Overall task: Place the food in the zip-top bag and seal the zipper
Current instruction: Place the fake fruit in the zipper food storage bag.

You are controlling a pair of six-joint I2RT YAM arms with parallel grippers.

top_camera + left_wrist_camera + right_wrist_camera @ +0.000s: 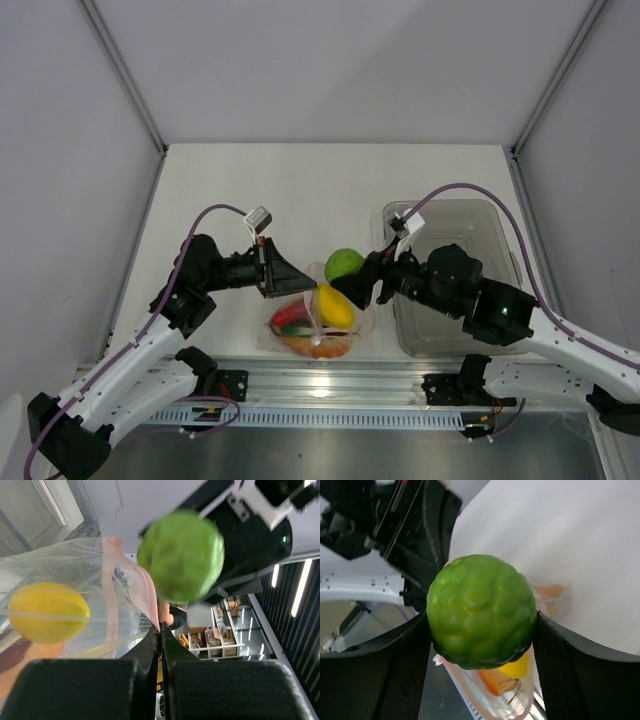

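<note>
The zip-top bag [312, 335] lies at the near middle of the table with its mouth raised. It holds a yellow fruit [335, 306], a red chili [290, 313] and orange chunks [318, 346]. My left gripper [306, 288] is shut on the bag's mouth edge, pinching the pink zipper [148, 591] between its fingertips [156, 639]. My right gripper [352, 280] is shut on a bumpy green round fruit [343, 263], just above the bag's mouth. From the right wrist, the green fruit [481, 611] fills the gap between the fingers, with the bag [487, 702] below it.
A rigid clear rectangular bin [498, 222] stands to the right of the bag, partly under my right arm. A metal rail [330, 385] runs along the near table edge just in front of the bag. Grey walls close in the table on the left, right and far sides.
</note>
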